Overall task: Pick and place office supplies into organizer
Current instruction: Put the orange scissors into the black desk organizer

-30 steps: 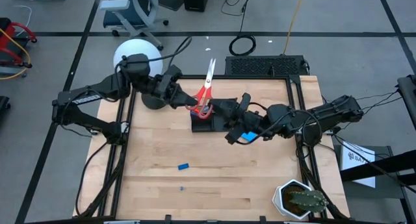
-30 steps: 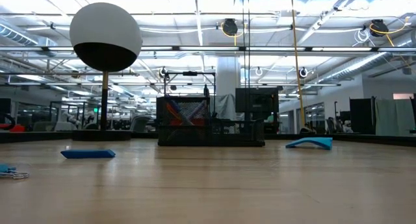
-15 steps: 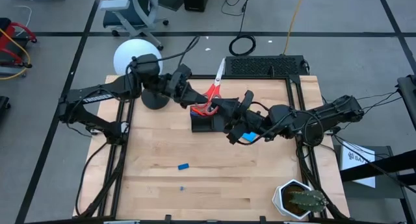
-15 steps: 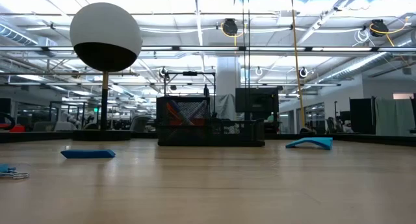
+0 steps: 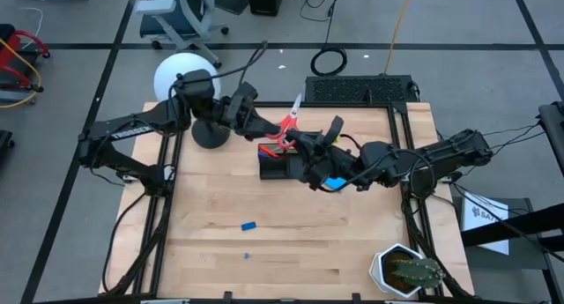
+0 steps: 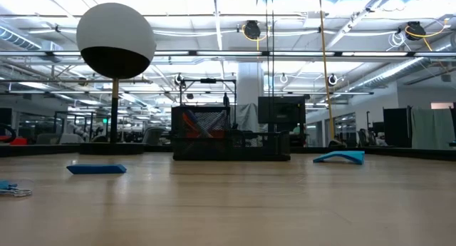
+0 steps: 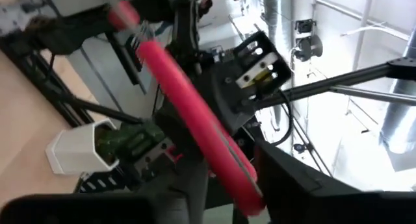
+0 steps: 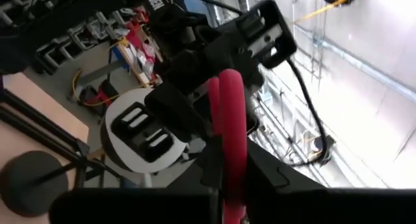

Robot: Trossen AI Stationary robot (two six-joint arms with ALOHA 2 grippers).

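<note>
The red-handled scissors (image 5: 286, 128) hang in the air over the black organizer (image 5: 278, 166), blades slanting toward the table's far edge. My left gripper (image 5: 264, 132) comes from the left and stands open, with a red handle loop (image 7: 195, 120) between its fingers. My right gripper (image 5: 300, 145) comes from the right and is shut on the handles. A bright blue pad (image 5: 335, 182) lies under the right arm. A small blue eraser (image 5: 248, 225) rests flat on the wood. In the low view I find the organizer (image 6: 228, 135), the pad (image 6: 340, 157) and the eraser (image 6: 96, 169), but neither gripper. My left gripper has the red handle loop (image 7: 240, 178) between its parted fingers; I cannot tell whether a finger touches it. My right gripper pinches the scissors' red handle (image 8: 231, 126) between its two fingers, reaching roughly level from the table's right side. The scissors are lifted clear above the organizer, blades up and away.
A lamp with a white globe (image 5: 183, 75) and a round black base (image 5: 210, 135) stands at the far left, close behind my left arm. A potted cactus (image 5: 407, 270) sits at the near right corner. A tiny blue piece (image 5: 248, 255) lies near the front.
My left gripper has shifted a little toward the table's right with the scissors. The blades, which pointed straight at the far edge, have swung rightward and look shorter from above. My right wrist has rolled at the red handles.
</note>
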